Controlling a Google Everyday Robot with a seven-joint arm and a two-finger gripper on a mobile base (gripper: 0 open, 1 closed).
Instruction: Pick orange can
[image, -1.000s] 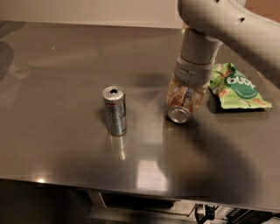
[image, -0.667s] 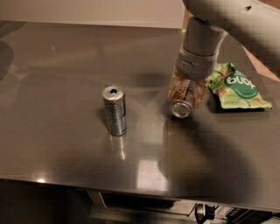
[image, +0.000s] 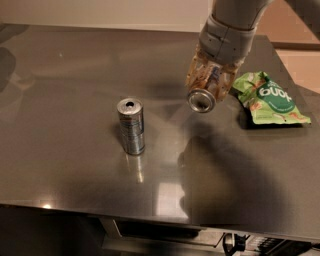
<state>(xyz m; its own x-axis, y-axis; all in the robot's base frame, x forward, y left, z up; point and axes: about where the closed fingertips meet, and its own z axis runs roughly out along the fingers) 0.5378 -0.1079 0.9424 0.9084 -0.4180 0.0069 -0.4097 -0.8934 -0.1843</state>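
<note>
The orange can (image: 204, 96) has orange-brown and silvery sides and a shiny silver end that faces the camera. It hangs tilted above the grey table (image: 75, 80), right of centre. My gripper (image: 210, 80) comes down from the top right and is shut on the can, with its translucent fingers (image: 194, 75) on both sides of it. The can's shadow lies on the table below it.
A silver-blue can (image: 131, 126) stands upright left of centre, well apart from the gripper. A green snack bag (image: 267, 97) lies flat at the right, just beside the gripper. The table's front edge runs along the bottom.
The gripper has risen with the orange can in it; the can has left the table surface and now hangs above it. The silver-blue can and the bag have not moved.
</note>
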